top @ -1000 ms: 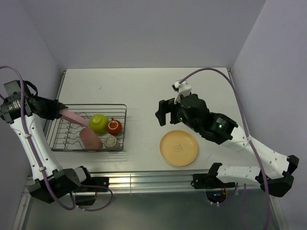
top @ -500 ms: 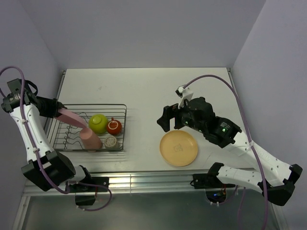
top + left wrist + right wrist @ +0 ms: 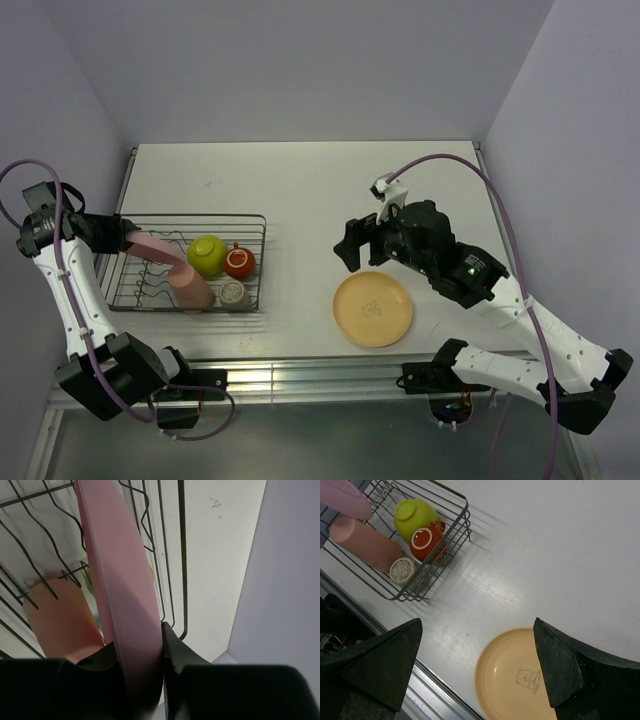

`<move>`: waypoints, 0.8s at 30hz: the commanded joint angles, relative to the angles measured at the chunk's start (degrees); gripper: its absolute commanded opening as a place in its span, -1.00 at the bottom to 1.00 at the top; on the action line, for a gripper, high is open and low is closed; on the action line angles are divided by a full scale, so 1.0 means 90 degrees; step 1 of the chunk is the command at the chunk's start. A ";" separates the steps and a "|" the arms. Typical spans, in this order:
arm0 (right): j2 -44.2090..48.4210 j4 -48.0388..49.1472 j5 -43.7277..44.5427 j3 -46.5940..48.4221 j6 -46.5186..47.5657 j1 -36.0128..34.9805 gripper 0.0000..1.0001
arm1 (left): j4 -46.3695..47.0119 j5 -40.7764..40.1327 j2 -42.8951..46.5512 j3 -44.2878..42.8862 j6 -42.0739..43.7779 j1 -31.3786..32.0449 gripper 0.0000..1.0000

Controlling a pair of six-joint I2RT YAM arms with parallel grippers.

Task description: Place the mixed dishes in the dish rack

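Since a second ago the right gripper has dropped nearer the yellow plate and hangs with jaws spread, holding nothing, over that plate's far-left edge; the plate lies flat on the table, right of the rack. The left gripper has also come down some and is clenched on the rim of the pink plate, which tilts over the rack's left end. To seat it well, the plate probably wants tipping more upright and easing edge-first between two wavy dividers, clear of the pink cup just beside it, with the jaws letting go only once the wires carry it. Counted: two plates; one green bowl; three cups, the pink one, a red one and a small beige one; one rack. The bowl and all three cups already sit inside.
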State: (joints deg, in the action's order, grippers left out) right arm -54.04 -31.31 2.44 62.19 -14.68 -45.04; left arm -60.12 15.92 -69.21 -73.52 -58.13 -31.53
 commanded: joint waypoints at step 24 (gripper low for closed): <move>0.0546 0.0042 0.0237 -0.0221 0.0088 0.0111 0.99 | -0.0654 -0.0928 0.0903 0.0355 -0.0416 0.0036 -1.00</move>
State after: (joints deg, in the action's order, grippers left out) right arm -50.37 -31.53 3.66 60.38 -14.04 -44.47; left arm -63.90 10.15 -62.19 -71.85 -62.57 -31.16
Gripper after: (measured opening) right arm 0.996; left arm 0.249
